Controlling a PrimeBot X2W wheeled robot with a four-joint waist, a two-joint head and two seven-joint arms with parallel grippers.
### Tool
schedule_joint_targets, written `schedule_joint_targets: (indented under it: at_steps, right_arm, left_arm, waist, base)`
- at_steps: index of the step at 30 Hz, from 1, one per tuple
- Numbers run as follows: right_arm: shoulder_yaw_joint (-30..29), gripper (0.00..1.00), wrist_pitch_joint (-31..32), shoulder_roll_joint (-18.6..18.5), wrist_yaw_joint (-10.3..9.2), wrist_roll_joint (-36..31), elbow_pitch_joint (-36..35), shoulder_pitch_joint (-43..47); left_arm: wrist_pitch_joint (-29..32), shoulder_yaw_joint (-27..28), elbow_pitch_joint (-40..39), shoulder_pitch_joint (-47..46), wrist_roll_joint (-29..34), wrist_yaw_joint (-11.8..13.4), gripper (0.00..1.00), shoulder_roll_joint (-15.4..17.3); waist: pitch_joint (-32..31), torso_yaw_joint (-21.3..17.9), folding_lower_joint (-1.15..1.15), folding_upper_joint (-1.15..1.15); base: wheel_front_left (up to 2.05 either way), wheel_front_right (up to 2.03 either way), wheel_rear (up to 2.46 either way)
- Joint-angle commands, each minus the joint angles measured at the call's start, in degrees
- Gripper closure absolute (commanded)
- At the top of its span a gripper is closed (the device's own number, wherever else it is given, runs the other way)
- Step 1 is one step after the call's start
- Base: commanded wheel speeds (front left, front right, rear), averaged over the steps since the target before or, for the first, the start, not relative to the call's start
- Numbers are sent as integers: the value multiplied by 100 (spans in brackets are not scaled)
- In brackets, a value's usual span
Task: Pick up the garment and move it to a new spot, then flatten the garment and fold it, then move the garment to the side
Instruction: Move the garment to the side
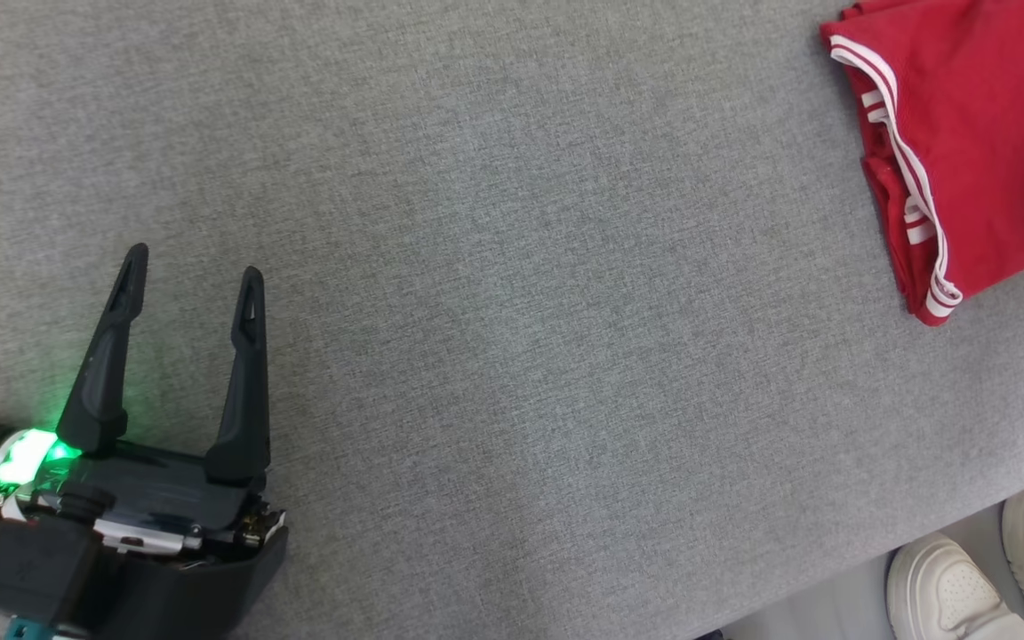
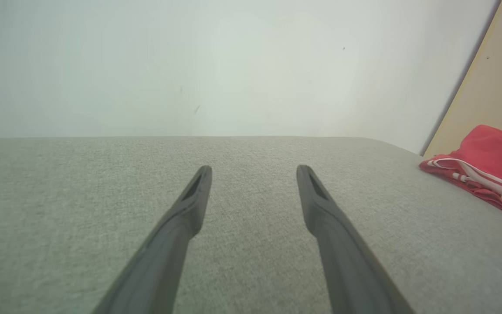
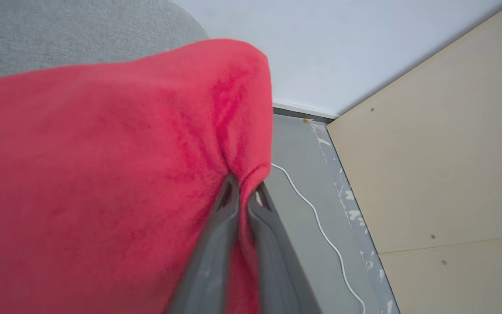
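1. Your garment [image 1: 983,151] lies folded at the right edge of the grey worktop [image 1: 521,311]. Folding looks done, and the move aside seems nearly finished.
2. The right gripper [image 3: 245,183] has its fingers clenched on a fold of the garment. The left gripper [image 1: 194,265] hangs empty, fingers spread, well apart from it.
3. The right wrist view gives you that pinch and a white cable [image 3: 320,222] on the floor. The head view adds a person's white shoes [image 1: 948,587].

No legible text, labels, brands, numbers (all three views checked).
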Motion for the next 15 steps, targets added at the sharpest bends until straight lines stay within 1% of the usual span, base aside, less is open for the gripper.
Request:
schedule_joint_targets:
  at_steps: [1,5,9,15]
  right_arm:
    - [-53,0,-40,25,-14,-20,23,6]
    - [-143,0,-46,100,-14,-104,20,184]
    - [-99,0,-139,158,-14,-99,-146,401]
    - [-86,0,-343,355,-14,132,-640,977]
  left_arm:
    - [28,49,183,40,-70,-9,0,5]
    - [25,50,196,83,-104,-1,0,-103]
    - [13,70,251,155,-122,-1,0,-259]
    - [9,188,515,416,-267,-2,0,-507]
  waist:
    - [-74,56,0,0]
    - [-304,176,0,0]
    - [-652,337,0,0]
    - [-1438,698,0,0]
  base:
    - [0,0,0]
    - [0,0,0]
    - [0,0,0]
    - [0,0,0]
